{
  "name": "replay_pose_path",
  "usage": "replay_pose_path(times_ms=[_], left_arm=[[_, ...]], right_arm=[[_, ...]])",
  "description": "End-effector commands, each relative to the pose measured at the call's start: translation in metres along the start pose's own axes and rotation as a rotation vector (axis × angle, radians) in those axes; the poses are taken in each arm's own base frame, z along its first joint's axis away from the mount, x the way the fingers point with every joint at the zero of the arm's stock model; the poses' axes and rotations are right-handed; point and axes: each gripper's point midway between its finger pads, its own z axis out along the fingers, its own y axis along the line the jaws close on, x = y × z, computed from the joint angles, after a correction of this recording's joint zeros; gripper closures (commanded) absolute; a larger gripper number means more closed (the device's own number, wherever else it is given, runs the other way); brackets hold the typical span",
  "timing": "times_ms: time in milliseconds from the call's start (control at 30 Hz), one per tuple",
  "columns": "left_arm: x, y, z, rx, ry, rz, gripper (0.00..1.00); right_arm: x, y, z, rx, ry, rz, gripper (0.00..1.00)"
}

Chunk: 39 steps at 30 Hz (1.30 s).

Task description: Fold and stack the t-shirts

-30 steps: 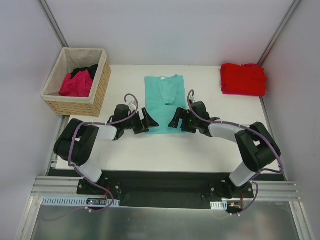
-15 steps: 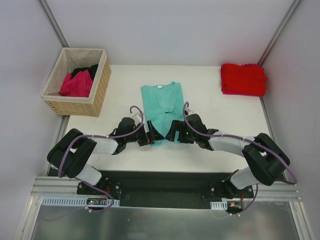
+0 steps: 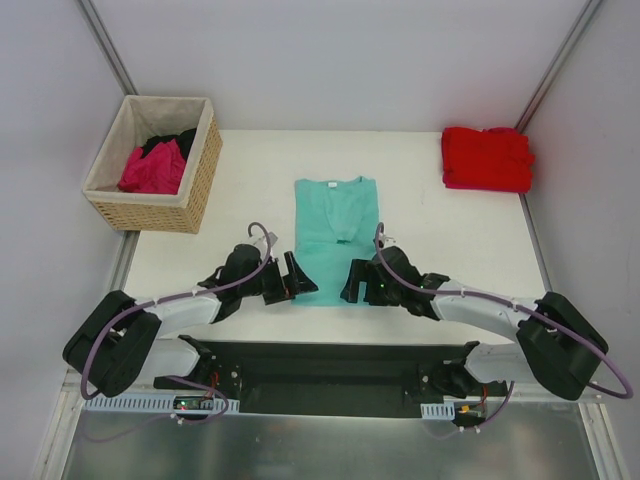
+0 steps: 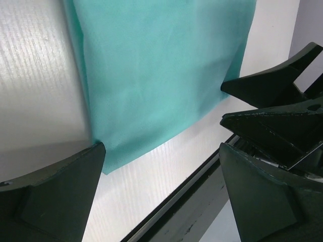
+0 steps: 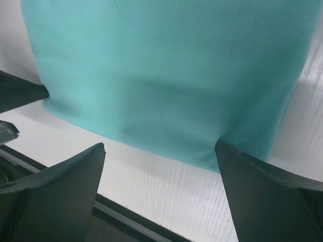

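Though wide-jawed and empty, flank the near hem of the teal shirt (image 3: pixel 335 225), flat at the middle of the table (image 3: pixel 460 240), with left gripper (image 3: pixel 300 278) and right gripper (image 3: pixel 350 282) at its corners, to drag it toward the table's near edge.

The left arm (image 3: pixel 180 310) and right arm (image 3: pixel 490 305) are built alike: chunky black joint housings linked by pale grey-white tubes. A thin mauve cable (image 3: pixel 470 290) runs along each (a small loop of it stands up by each wrist). The left gripper (image 3: pixel 300 277) and right gripper (image 3: pixel 350 283) end in matt black, wedge-shaped fingers (image 4: pixel 55 196). The bases are bolted to a black plate (image 3: pixel 330 375) backed by a slotted aluminium rail (image 3: pixel 120 375) at the desk's near edge
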Motion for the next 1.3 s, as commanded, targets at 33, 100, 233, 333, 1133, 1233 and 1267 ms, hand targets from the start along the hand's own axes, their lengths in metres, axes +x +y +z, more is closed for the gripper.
replay_pose_path(times_ms=[33,100,233,333,1133,1233,1267], left_arm=[[0.003,0.001,-0.008,-0.047,0.020,0.024,0.02],[-0.004,-0.015,-0.014,-0.014,0.008,0.048,0.02],[-0.022,-0.052,-0.030,0.034,-0.029,0.097,0.01],[-0.019,-0.056,-0.040,0.039,-0.030,0.091,0.01],[0.034,0.036,-0.024,-0.119,0.012,-0.044,0.07],[0.036,0.038,-0.016,-0.080,0.006,-0.063,0.09],[0.040,0.042,-0.014,-0.090,0.019,-0.074,0.09]], right_arm=[[0.010,-0.020,-0.017,0.143,0.043,-0.052,0.03],[0.001,-0.015,-0.028,0.154,0.024,-0.101,0.03],[-0.030,0.013,-0.057,0.136,-0.061,-0.174,0.03],[-0.044,0.019,-0.081,0.133,-0.114,-0.198,0.03],[0.022,-0.077,-0.064,0.256,-0.120,-0.082,0.19],[0.028,-0.083,-0.056,0.248,-0.093,-0.068,0.29],[0.025,-0.084,-0.053,0.244,-0.103,-0.050,0.31]])
